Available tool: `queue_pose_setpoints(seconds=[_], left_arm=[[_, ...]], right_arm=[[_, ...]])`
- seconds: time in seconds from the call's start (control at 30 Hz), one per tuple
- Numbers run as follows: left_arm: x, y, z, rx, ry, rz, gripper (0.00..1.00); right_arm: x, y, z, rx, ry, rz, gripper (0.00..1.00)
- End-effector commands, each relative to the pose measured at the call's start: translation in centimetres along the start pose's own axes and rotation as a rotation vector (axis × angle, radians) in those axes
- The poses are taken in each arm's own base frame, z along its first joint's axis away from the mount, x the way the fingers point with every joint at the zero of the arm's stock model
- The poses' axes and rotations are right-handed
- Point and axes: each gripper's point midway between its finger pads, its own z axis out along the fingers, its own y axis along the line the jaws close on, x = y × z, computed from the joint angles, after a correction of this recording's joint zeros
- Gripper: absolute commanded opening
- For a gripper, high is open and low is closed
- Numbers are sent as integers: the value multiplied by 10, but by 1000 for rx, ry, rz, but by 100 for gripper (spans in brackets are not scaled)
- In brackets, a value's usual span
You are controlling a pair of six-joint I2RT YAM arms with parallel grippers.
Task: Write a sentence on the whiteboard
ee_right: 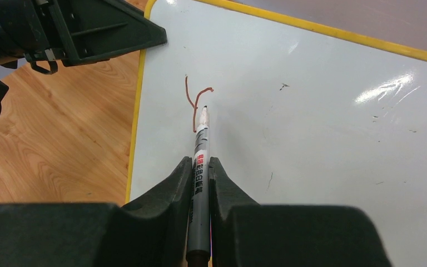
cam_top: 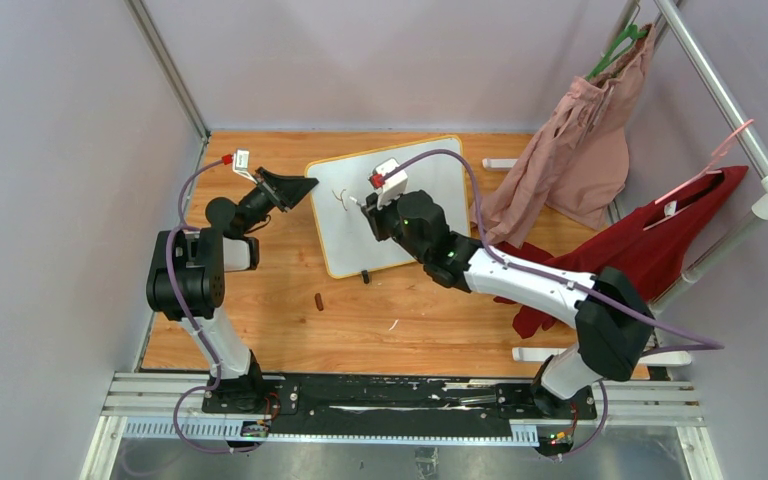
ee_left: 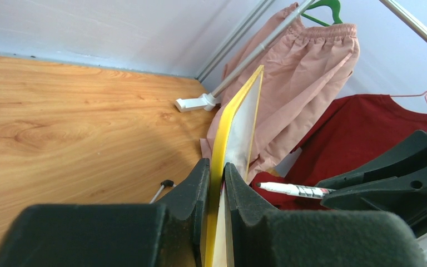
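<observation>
arms (cam_top: 530, 283): black joints, white links | cables (cam_top: 465, 165): lilac | left pincer (ee_left: 216, 169), right pincer (ee_right: 200, 164): black, wedge-shaped

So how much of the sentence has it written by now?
Barely started. Done: one Y-shaped stroke on the whiteboard. In hand: the left gripper clamps the board's edge while the right gripper holds the marker, tip at the stroke. Left: the rest of the sentence.
</observation>
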Motion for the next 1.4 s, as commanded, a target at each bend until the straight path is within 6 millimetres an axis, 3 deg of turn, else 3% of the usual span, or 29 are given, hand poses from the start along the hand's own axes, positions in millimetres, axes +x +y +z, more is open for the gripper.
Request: queue_pose_setpoints(seconds=[0.0, 0.8, 1.37], left_arm=[[2, -1, -4, 6, 1, 47, 0], [0, -4, -4, 10, -2, 50, 0], [-1, -5, -4, 12, -4, 52, 0]], right_arm=[[-7, -8, 8, 29, -5, 1, 0], [6, -14, 17, 53, 35, 18, 0], [33, -17, 9, 58, 123, -4, 0]])
